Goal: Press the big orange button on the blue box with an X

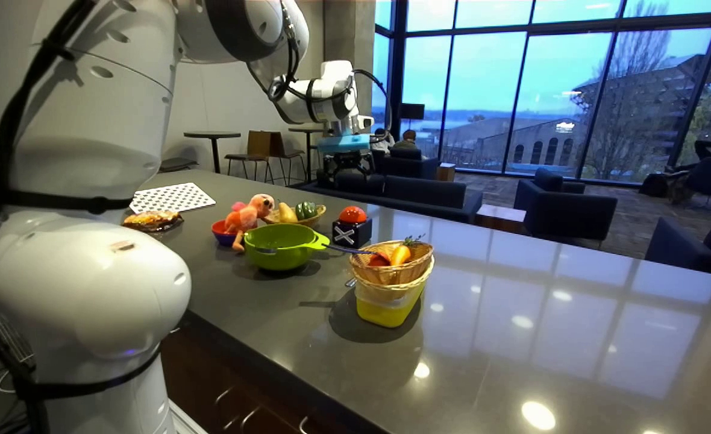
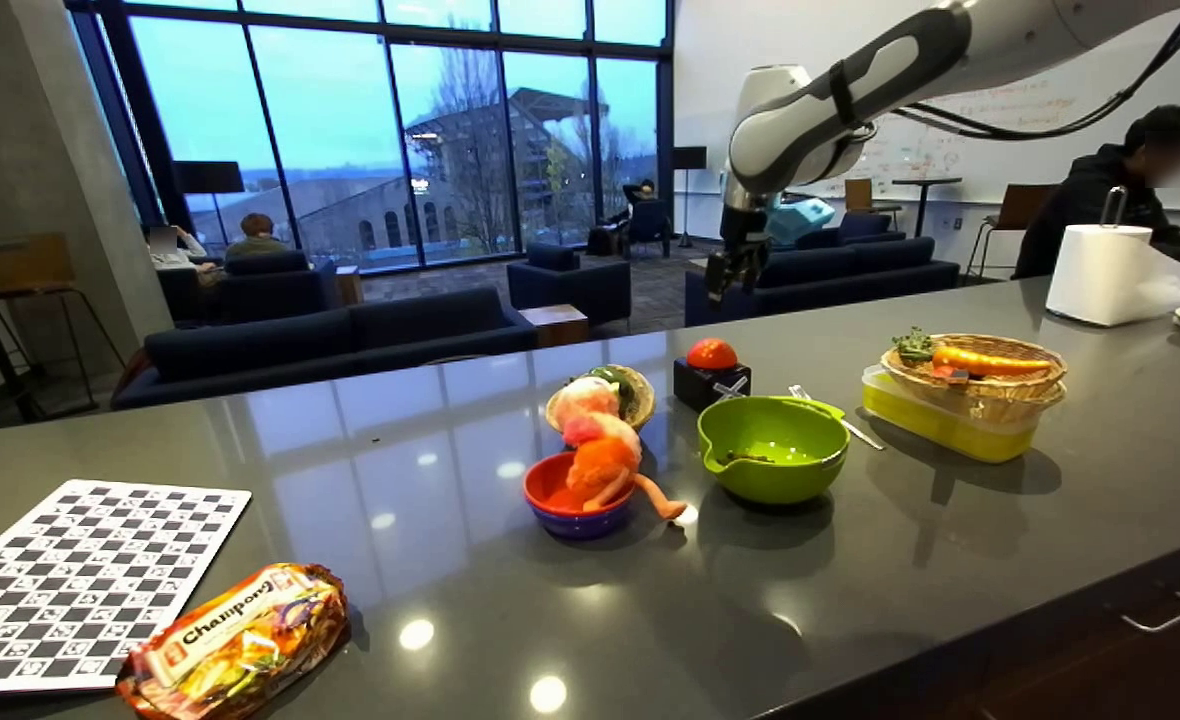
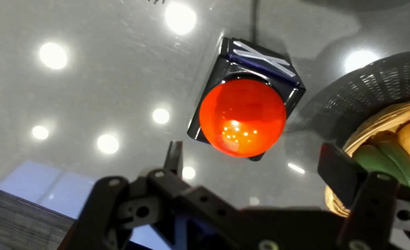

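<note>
A glossy counter bears the box (dark, X-marked), orange button atop; the gripper hovers above, jaws apart.

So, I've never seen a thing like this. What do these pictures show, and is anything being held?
The big white machine is a robot arm; the black gripper at its end works like a hand. Two pictures come from cameras standing apart from it, viewing the counter from different places. The third comes from a camera on its wrist, looking down past the gripper. There you see the orange button it is meant to press, on a dark box with an X. Also on the counter are a green bowl, a toy, a carrot in a basket, a packet and a checkered board. Nothing is held: the gripper is open, above the button and not touching it.
</note>
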`<action>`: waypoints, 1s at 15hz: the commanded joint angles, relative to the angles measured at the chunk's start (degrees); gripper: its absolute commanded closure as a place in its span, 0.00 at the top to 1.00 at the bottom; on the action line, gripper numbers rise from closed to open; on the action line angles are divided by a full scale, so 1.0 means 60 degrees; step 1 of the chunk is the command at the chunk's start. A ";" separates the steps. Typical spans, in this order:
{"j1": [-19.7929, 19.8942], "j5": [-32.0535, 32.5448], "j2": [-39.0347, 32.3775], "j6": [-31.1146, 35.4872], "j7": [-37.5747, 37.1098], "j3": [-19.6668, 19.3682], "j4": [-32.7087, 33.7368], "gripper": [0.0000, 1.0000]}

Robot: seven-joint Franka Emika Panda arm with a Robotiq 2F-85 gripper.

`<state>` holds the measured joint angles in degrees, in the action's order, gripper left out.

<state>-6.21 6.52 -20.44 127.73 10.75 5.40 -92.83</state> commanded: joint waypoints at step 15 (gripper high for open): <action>0.0234 -0.0640 -0.1256 0.0238 0.0648 0.0325 0.1485 0.00</action>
<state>-5.05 3.74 -26.85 129.08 13.20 6.96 -85.82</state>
